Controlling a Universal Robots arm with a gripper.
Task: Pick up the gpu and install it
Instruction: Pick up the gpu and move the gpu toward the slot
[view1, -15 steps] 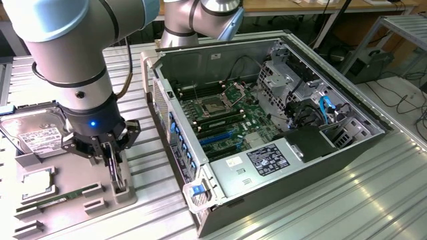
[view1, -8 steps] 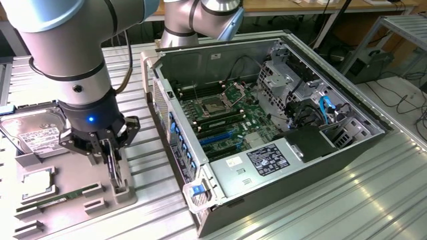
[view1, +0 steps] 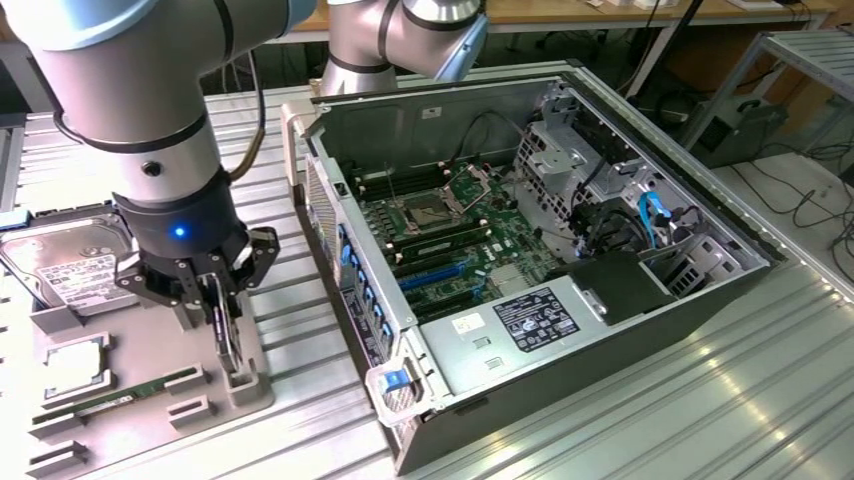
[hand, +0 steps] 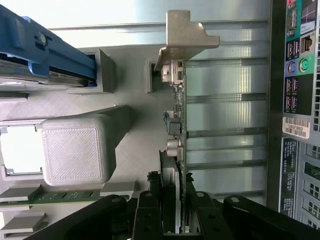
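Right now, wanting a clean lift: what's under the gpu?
The gray holder tray; its slots hold the gpu on edge. Where they meet is visible below the gripper.

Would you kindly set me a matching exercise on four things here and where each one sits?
Things: 1 gpu; 2 hard drive; 3 memory stick; 4 computer case.
Places: A green, lying flat in the grey tray; B on edge, clamped by the gripper; C open-sided, exterior view's right; D silver, exterior view's left edge.
Pairs: 1-B; 2-D; 3-A; 4-C.
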